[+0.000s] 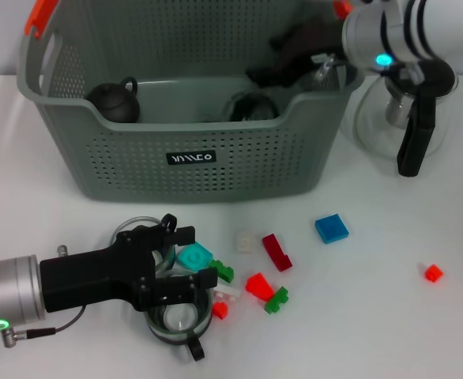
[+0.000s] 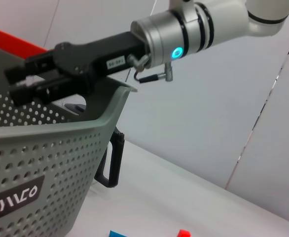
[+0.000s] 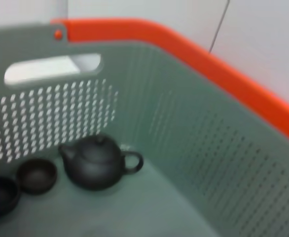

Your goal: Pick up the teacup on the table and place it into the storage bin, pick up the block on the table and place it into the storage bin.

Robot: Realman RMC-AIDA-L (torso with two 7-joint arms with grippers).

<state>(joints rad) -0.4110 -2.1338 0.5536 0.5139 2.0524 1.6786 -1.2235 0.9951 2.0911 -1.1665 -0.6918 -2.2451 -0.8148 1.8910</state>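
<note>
The grey-green storage bin (image 1: pixel 239 162) stands at the back centre; its labelled wall (image 2: pixel 46 173) also shows at the left of the left wrist view. Inside it sit a black teapot (image 3: pixel 97 163) and two small dark teacups (image 3: pixel 36 175). My right gripper (image 1: pixel 291 55) reaches in over the bin's right rim, and the left wrist view shows it (image 2: pixel 16 84) above that rim. My left gripper (image 1: pixel 182 288) hangs low at the front left, open, its fingers above two clear glass teacups (image 1: pixel 176 317). A cyan block (image 1: pixel 193 257) lies just beside them.
Several small blocks lie scattered in front of the bin: white (image 1: pixel 246 241), dark red (image 1: pixel 276 251), blue (image 1: pixel 332 228), green (image 1: pixel 276 300), and a lone red one (image 1: pixel 433 273) far right. A glass pot with a black handle (image 1: pixel 417 138) stands right of the bin.
</note>
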